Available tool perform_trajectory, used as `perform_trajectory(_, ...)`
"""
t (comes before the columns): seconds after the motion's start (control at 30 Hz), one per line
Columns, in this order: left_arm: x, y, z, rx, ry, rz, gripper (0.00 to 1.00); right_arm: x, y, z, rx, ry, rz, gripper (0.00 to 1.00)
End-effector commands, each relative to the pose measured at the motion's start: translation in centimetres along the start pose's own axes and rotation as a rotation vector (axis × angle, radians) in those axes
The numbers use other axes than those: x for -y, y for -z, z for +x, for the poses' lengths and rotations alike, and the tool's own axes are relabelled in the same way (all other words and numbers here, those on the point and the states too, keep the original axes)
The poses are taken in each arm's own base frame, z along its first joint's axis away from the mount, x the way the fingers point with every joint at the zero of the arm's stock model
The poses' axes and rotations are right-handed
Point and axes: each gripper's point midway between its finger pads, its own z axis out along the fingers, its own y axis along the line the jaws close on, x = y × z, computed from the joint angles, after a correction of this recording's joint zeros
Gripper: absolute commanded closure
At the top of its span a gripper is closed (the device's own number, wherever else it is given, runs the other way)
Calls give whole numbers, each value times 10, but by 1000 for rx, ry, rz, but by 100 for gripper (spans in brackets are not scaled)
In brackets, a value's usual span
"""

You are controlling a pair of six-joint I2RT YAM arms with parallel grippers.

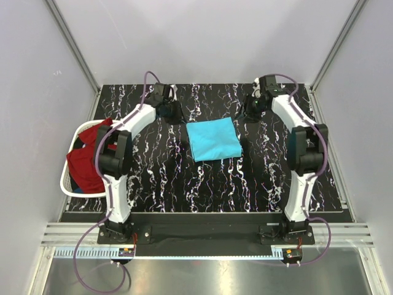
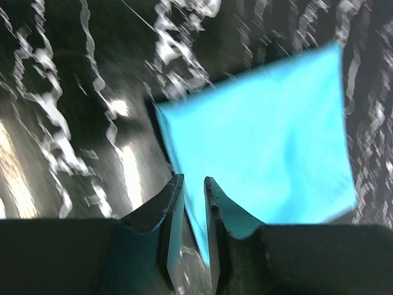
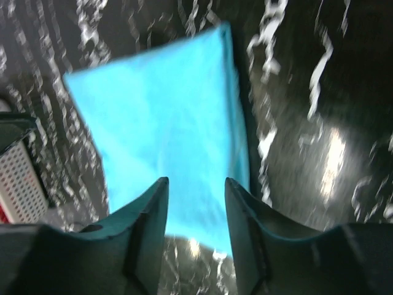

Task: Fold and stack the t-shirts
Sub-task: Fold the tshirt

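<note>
A turquoise t-shirt (image 1: 213,139) lies folded into a flat square on the black marbled table (image 1: 184,178), at its middle back. A dark red t-shirt (image 1: 86,163) sits bunched in the white basket (image 1: 64,175) at the left. My left gripper (image 1: 174,114) hangs just off the turquoise shirt's far left corner. In the left wrist view the gripper (image 2: 194,181) is open by a narrow gap, with nothing in it and the shirt (image 2: 264,135) beyond. My right gripper (image 1: 245,110) hangs off the far right corner. In the right wrist view it (image 3: 195,181) is open wider, above the shirt (image 3: 166,117).
The basket's perforated wall (image 3: 18,178) shows at the left edge of the right wrist view. Grey walls close in the table on three sides. Both arm bases stand at the near edge.
</note>
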Motion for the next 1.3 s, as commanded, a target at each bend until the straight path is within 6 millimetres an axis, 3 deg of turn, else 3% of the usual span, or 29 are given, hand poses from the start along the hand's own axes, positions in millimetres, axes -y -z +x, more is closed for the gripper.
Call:
perform_trajectory(0.0,48,31,20,16,-88,93,76,-24,49,26,-11,23,-67,53)
perform_trajectory(0.07,72,37,37,17,-132,152,76,-29,52,34,-23,29,-100,59)
perform_trajectory(0.17,84,30,72,-38,-147,203,78,-51,50,50,-77,49,-238,63)
perform_trajectory(0.3,93,20,96,-83,-162,216,79,-70,27,69,-208,22,-390,63)
perform_trajectory(0.37,94,13,106,-94,-175,202,79,-70,14,76,-240,10,-407,64)
perform_trajectory(0.5,67,-5,136,-155,-158,117,81,-42,-21,113,-340,-7,-350,64)
perform_trajectory(0.6,44,-12,159,-197,-141,54,82,-15,-33,138,-385,-23,-279,65)
perform_trajectory(0.7,30,-12,171,-211,-139,10,82,-1,-32,140,-370,-33,-227,66)
perform_trajectory(0.77,30,-8,170,-209,-145,7,82,-3,-27,134,-349,-26,-222,71)
perform_trajectory(0.83,36,-2,164,-201,-154,14,82,-18,-13,119,-305,-17,-253,75)
perform_trajectory(0.97,70,22,140,-145,-172,103,81,-54,18,97,-229,8,-312,73)
perform_trajectory(1.07,93,40,129,-119,-176,177,80,-75,26,100,-233,27,-350,70)
perform_trajectory(1.17,101,46,131,-122,-166,211,80,-98,24,115,-260,48,-386,71)
perform_trajectory(1.23,103,44,134,-122,-154,231,80,-105,16,127,-275,50,-397,84)
perform_trajectory(1.27,97,40,142,-137,-144,224,80,-98,10,138,-295,34,-388,88)
